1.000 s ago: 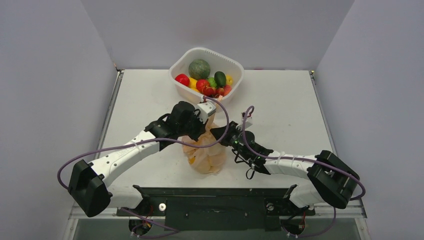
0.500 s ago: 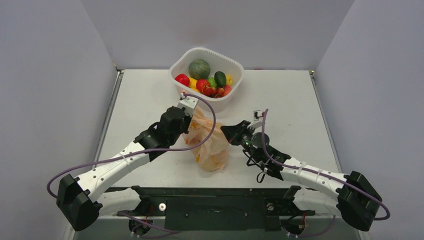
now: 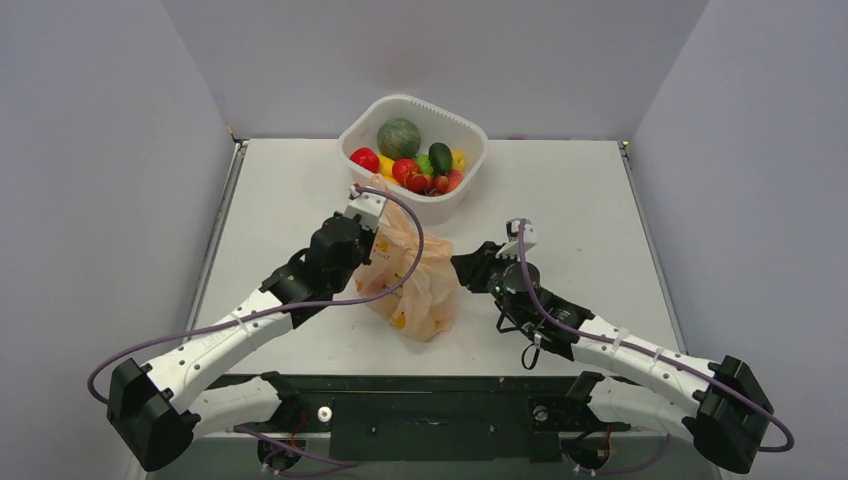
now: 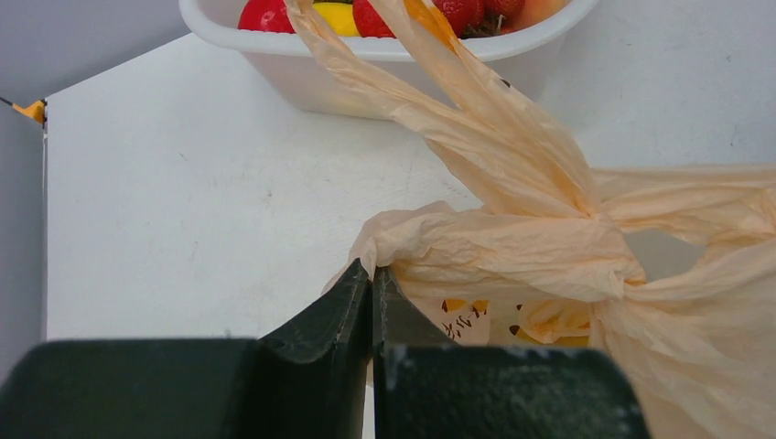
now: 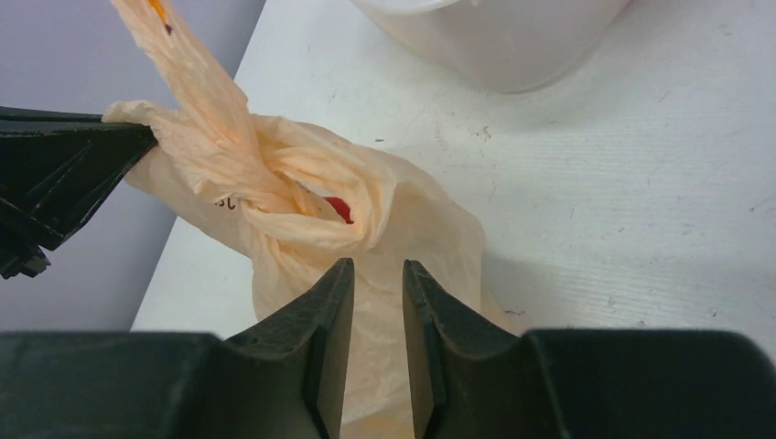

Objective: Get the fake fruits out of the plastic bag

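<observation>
Arms: left arm (image 3: 230, 335) and right arm (image 3: 625, 352), white link shells, black joint housings | Shoulders: black blocks (image 3: 150, 420) at 7 and 5 o'clock | Cabling: purple cable (image 3: 420, 240) looped along each arm | Fingers: left gripper (image 4: 372, 283), right gripper (image 5: 377, 274), matte black tapered wedges

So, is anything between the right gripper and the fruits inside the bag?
Yes, the plastic bag itself. Its twisted, bunched film lies across the mouth, just ahead of the right gripper. Only a sliver of one red fruit shows through a small gap.
</observation>
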